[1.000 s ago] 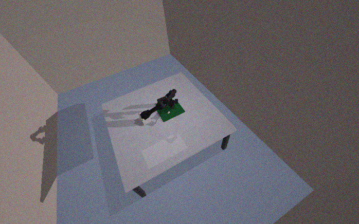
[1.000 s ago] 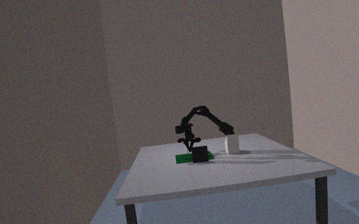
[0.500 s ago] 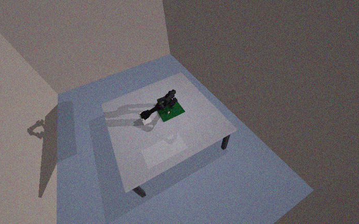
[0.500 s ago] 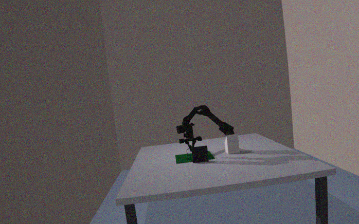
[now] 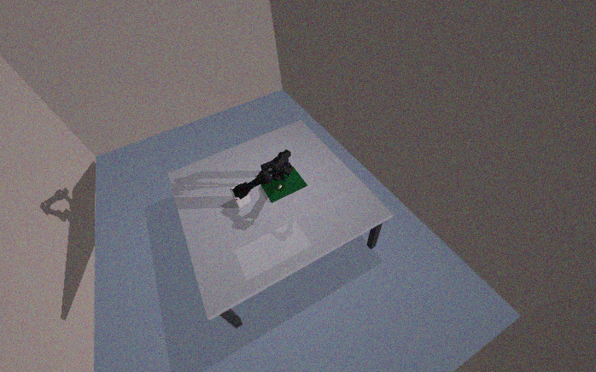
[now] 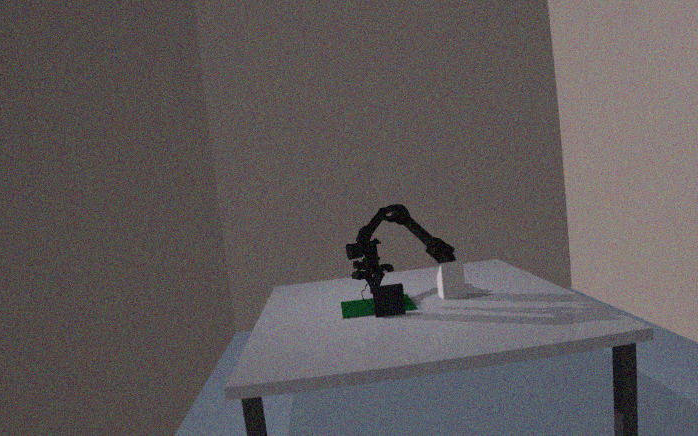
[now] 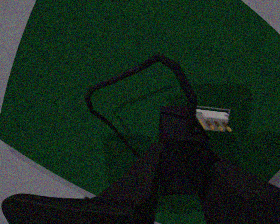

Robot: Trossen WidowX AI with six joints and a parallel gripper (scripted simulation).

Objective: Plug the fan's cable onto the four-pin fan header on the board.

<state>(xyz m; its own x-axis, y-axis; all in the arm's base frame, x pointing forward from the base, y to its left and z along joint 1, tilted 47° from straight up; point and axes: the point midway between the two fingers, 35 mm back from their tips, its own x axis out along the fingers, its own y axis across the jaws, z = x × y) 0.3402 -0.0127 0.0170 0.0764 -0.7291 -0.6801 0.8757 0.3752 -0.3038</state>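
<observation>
The green board (image 5: 291, 185) (image 6: 357, 308) (image 7: 81, 55) lies on the table. The four-pin header (image 7: 212, 116), pale with gold pins, stands on it; a small pale spot (image 5: 280, 186) on the board in the top camera looks like it. My gripper (image 7: 175, 149) (image 6: 374, 282) is shut on the dark cable plug (image 7: 176, 122), just left of the header in the wrist view. The plug appears raised over the board and is not on the header; its exact height is unclear. The black cable (image 7: 123, 77) (image 6: 363, 291) loops out from the plug. Its lower end is hidden.
A black block (image 6: 389, 300), perhaps the fan, stands at the board's edge and partly hides the fingertips in the exterior view. A white block (image 5: 243, 200) (image 6: 451, 281) stands under the arm's base. The table (image 5: 337, 203) (image 6: 314, 346) extends around them.
</observation>
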